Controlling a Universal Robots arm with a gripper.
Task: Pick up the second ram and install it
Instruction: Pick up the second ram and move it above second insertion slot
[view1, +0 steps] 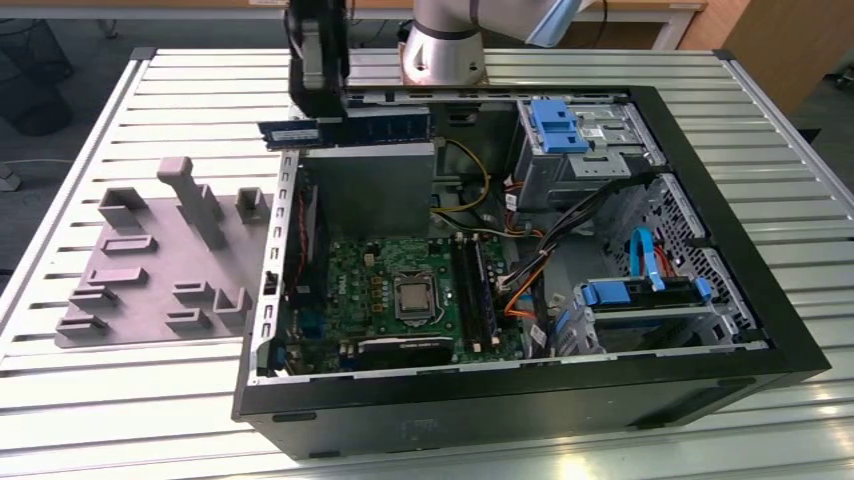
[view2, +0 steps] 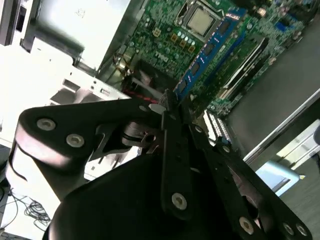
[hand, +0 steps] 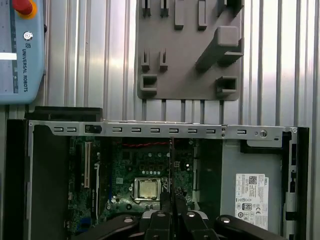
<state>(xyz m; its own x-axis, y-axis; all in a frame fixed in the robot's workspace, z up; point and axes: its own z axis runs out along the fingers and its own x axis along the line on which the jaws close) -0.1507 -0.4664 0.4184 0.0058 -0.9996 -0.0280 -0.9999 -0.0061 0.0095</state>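
Note:
My black gripper (view1: 320, 116) hangs above the far left corner of the open computer case (view1: 747, 350), as the exterior view shows it. It is shut on the second ram (view1: 350, 129), a slim dark-blue stick with a white label, held level and lengthwise over the silver power supply box (view1: 368, 188). In the first wrist view the ram (hand: 170, 165) appears edge-on as a thin line rising from the gripper (hand: 169, 200), above the motherboard (hand: 145, 160). The second wrist view shows the gripper (view2: 165, 102) pinched together over the board, with the held blue stick (view2: 210, 47) reaching out from its fingertips.
A grey holder plate (view1: 147, 270) with raised blocks lies on the slatted table beside the case. Light-blue drive brackets (view1: 558, 125) and cables fill the case's side at the exterior view's right. The processor socket (view1: 415, 297) sits mid-board. A teach pendant (hand: 20, 50) lies on the table.

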